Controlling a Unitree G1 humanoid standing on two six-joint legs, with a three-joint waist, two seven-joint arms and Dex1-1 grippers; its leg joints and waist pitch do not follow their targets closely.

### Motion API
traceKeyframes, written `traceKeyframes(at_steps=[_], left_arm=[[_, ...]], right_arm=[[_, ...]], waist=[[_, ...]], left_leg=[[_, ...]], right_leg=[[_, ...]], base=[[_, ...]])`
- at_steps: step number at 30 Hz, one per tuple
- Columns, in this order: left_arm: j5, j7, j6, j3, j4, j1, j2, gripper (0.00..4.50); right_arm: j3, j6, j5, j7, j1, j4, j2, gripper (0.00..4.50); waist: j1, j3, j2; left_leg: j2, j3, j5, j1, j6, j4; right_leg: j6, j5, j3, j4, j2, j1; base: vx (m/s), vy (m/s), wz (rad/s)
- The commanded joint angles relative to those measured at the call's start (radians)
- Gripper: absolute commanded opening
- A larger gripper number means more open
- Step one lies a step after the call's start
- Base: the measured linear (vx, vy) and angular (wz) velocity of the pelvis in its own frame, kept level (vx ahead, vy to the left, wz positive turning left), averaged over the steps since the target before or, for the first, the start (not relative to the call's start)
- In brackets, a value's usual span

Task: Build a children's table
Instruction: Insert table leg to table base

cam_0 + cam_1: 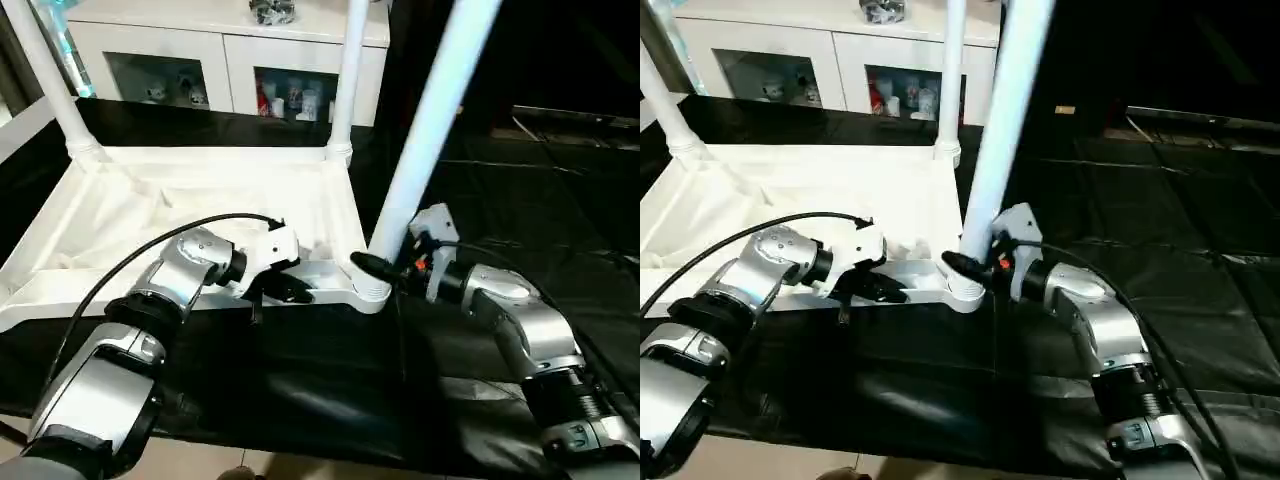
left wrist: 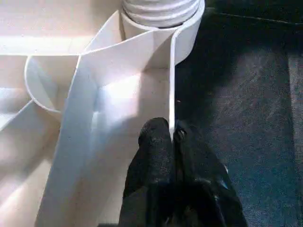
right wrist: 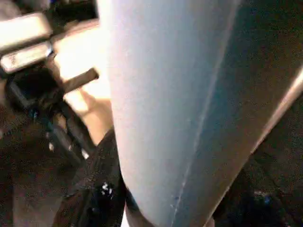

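Observation:
The white tabletop (image 1: 150, 205) lies upside down on a black-covered table, ribbed side up. Two white legs stand in its far corner sockets, one on the left (image 1: 48, 80) and one on the right (image 1: 348, 85). A third leg (image 1: 432, 120) rises, leaning right, from the near right corner socket (image 1: 372, 290). My right gripper (image 1: 378, 267) is closed around this leg just above the socket; its leg (image 3: 180, 109) and one black finger (image 3: 97, 189) appear close up in the right wrist view. My left gripper (image 1: 288, 290) is shut on the tabletop's near rim (image 2: 171, 94), pinching the thin wall between its fingers (image 2: 154, 142).
A white glass-door cabinet (image 1: 225, 60) with small items stands behind the table. Black cloth (image 1: 300, 370) covers the surface in front of and to the right of the tabletop. A black cable (image 1: 150, 250) loops over my left forearm.

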Motion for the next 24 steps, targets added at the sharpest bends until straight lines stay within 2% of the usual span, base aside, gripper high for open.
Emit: traceKeyframes(at_steps=[1, 5, 8, 10, 11, 14, 16, 17, 19, 22, 23, 24], left_arm=[[0.016, 0.008, 0.01, 0.008, 0.005, -0.009, 0.025, 0.0], [0.016, 0.013, 0.011, 0.013, 0.018, -0.02, 0.028, 0.0], [0.017, 0.014, 0.009, 0.013, 0.026, -0.026, 0.029, 0.0], [0.019, 0.017, 0.007, 0.014, 0.032, -0.031, 0.03, 0.0], [0.02, 0.019, 0.007, 0.014, 0.035, -0.033, 0.03, 0.0], [0.022, 0.023, 0.004, 0.014, 0.041, -0.038, 0.029, 0.0], [0.023, 0.024, 0.002, 0.013, 0.043, -0.04, 0.029, 0.0], [0.027, 0.027, -0.003, 0.011, 0.047, -0.043, 0.029, 0.0], [0.029, 0.027, -0.007, 0.01, 0.049, -0.045, 0.029, 0.0], [0.031, 0.027, -0.013, 0.008, 0.048, -0.045, 0.029, 0.0], [0.031, 0.026, -0.015, 0.008, 0.045, -0.043, 0.029, 0.0], [0.029, 0.023, -0.019, 0.008, 0.039, -0.039, 0.03, 0.0]], right_arm=[[-0.022, 0.016, 0.011, -0.022, 0.023, 0.025, 0.001, 1.91], [-0.015, -0.03, -0.013, -0.036, 0.1, 0.013, 0.018, 1.91], [-0.003, -0.053, -0.028, -0.039, 0.141, -0.001, 0.023, 1.91], [0.015, -0.084, -0.057, -0.052, 0.174, -0.012, 0.021, 1.91], [0.021, -0.095, -0.068, -0.058, 0.184, -0.015, 0.02, 1.91], [0.054, -0.127, -0.112, -0.066, 0.201, -0.02, 0.001, 1.91], [0.072, -0.139, -0.135, -0.063, 0.204, -0.02, -0.01, 1.91], [0.106, -0.151, -0.174, -0.047, 0.198, -0.02, -0.037, 1.91], [0.119, -0.149, -0.188, -0.034, 0.185, -0.015, -0.049, 1.91], [0.145, -0.152, -0.203, -0.001, 0.157, 0.009, -0.063, 1.91], [0.155, -0.157, -0.208, 0.012, 0.148, 0.02, -0.064, 1.91], [0.169, -0.166, -0.212, 0.033, 0.133, 0.042, -0.061, 1.91]], waist=[[0.015, -0.076, 0.017], [0.019, -0.075, 0.028], [0.02, -0.075, 0.029], [0.021, -0.074, 0.032], [0.022, -0.072, 0.038], [0.023, -0.071, 0.042], [0.022, -0.071, 0.044], [0.021, -0.07, 0.043], [0.02, -0.07, 0.042], [0.02, -0.066, 0.033], [0.02, -0.064, 0.036], [0.02, -0.064, 0.038]], left_leg=[[0.037, -0.013, -0.208, 0.022, -0.005, -0.069], [0.035, -0.014, -0.206, 0.019, -0.003, -0.069], [0.035, -0.015, -0.219, 0.02, -0.004, -0.069], [0.035, -0.015, -0.226, 0.02, -0.005, -0.07], [0.035, -0.016, -0.248, 0.021, -0.01, -0.071], [0.036, -0.018, -0.27, 0.022, -0.021, -0.075], [0.036, -0.018, -0.282, 0.024, -0.024, -0.076], [0.036, -0.019, -0.282, 0.024, -0.025, -0.077], [0.034, -0.017, -0.275, 0.023, -0.02, -0.076], [0.035, -0.016, -0.289, 0.025, -0.016, -0.078], [0.036, -0.017, -0.309, 0.027, -0.019, -0.08], [0.037, -0.018, -0.312, 0.028, -0.02, -0.081]], right_leg=[[-0.284, 0.019, 0.04, -0.065, -0.086, 0.058], [-0.279, 0.037, 0.039, -0.066, -0.086, 0.057], [-0.279, 0.024, 0.039, -0.067, -0.087, 0.058], [-0.275, 0.006, 0.039, -0.069, -0.085, 0.057], [-0.27, -0.026, 0.04, -0.073, -0.086, 0.055], [-0.26, -0.067, 0.04, -0.077, -0.086, 0.054], [-0.259, -0.075, 0.041, -0.078, -0.086, 0.054], [-0.257, -0.071, 0.041, -0.078, -0.085, 0.054], [-0.259, -0.059, 0.041, -0.076, -0.083, 0.055], [-0.255, -0.102, 0.042, -0.082, -0.086, 0.055], [-0.248, -0.153, 0.043, -0.086, -0.087, 0.053], [-0.246, -0.161, 0.043, -0.087, -0.088, 0.054]], base=[[0.0, 0.0, 0.0], [0.0, 0.0, 0.0], [0.0, 0.0, 0.0], [0.0, 0.0, 0.0], [0.0, 0.0, 0.0], [0.0, 0.0, 0.0], [0.0, 0.0, 0.0], [0.0, 0.0, 0.0], [0.0, 0.0, 0.0], [0.0, 0.0, 0.0], [0.0, 0.0, 0.0], [0.0, 0.0, 0.0]])
